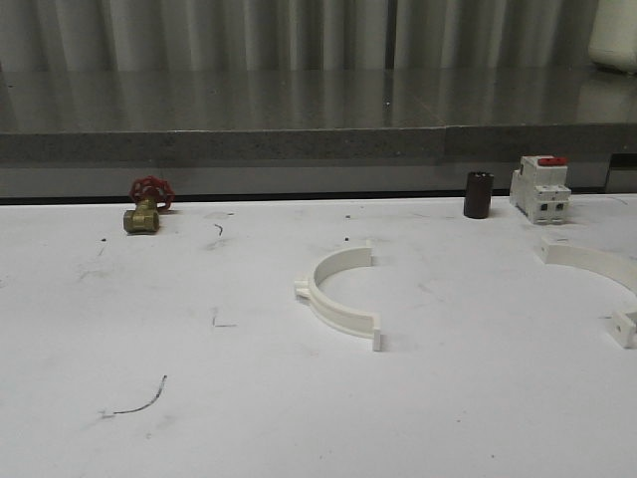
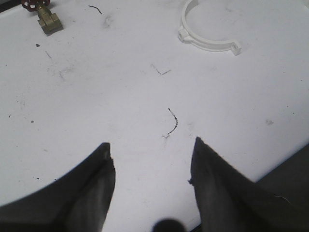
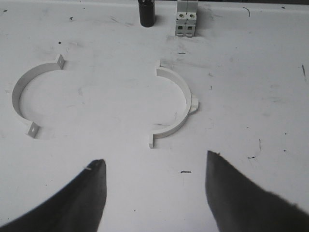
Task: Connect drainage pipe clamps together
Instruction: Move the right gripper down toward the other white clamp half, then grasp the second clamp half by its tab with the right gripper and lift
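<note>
Two white pipe clamp halves apart on table (image 1: 199, 398), centre half (image 1: 340, 295), right-edge half (image 1: 597, 274) (partly cropped), left gripper (image 2: 152, 166) and right gripper (image 3: 153, 181) jaws spread, empty.

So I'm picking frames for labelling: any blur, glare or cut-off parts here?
Front view: soft and grainy, right clamp cut by the frame edge. Left wrist view: tool fingers dark and blurred, table sharp. Right wrist view: both clamps crisp, faint shadows, no glare.
</note>
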